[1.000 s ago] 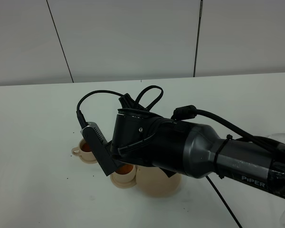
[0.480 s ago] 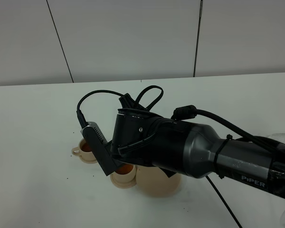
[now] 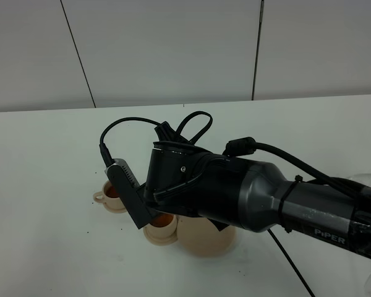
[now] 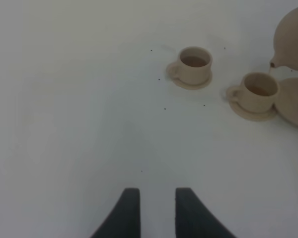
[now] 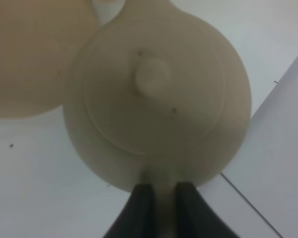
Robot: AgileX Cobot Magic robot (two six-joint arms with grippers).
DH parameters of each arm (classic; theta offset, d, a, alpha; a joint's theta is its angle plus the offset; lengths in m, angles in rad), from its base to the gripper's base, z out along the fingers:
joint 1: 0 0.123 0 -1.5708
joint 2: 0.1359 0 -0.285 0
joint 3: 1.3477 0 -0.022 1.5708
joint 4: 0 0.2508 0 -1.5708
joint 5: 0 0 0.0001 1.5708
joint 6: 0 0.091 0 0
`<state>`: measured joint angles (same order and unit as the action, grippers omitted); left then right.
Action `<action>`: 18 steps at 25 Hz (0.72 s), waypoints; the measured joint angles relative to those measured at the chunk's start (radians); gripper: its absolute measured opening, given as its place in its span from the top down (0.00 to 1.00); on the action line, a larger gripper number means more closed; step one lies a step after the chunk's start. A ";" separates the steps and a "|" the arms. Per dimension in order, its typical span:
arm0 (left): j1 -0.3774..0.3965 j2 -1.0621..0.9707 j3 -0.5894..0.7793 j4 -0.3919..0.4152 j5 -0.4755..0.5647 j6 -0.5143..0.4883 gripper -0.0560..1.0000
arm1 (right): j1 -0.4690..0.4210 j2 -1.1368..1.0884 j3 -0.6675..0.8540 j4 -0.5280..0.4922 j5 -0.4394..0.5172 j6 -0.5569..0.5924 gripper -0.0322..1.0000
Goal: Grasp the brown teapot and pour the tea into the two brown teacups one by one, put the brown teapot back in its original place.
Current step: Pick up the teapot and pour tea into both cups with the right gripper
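Note:
The brown teapot (image 5: 154, 94) fills the right wrist view, knobbed lid toward the camera. My right gripper (image 5: 158, 193) is shut on its loop handle. In the left wrist view the teapot (image 4: 293, 34) hangs tilted, with its spout just above one teacup (image 4: 258, 91); the other teacup (image 4: 192, 64) stands beside it. Both teacups (image 3: 114, 195) (image 3: 161, 226) sit on small saucers and show brown tea. The large saucer (image 3: 204, 241) lies bare below the pot. My left gripper (image 4: 157, 210) hovers low over bare table, well away from the cups, open with nothing between its fingers.
The right arm (image 3: 266, 195) crosses the front of the exterior high view and hides the teapot and its gripper there. A black cable (image 3: 290, 266) runs along the top of the arm. The white table (image 3: 43, 161) runs back to a grey panelled wall.

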<state>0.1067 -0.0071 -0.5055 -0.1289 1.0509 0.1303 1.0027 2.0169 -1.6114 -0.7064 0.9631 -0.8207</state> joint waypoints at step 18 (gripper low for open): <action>0.000 0.000 0.000 0.000 0.000 0.000 0.72 | 0.000 0.000 0.000 -0.009 -0.003 -0.008 0.87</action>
<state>0.1067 -0.0071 -0.5055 -0.1289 1.0509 0.1303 1.0027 2.0169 -1.6114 -0.7152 0.9600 -0.8283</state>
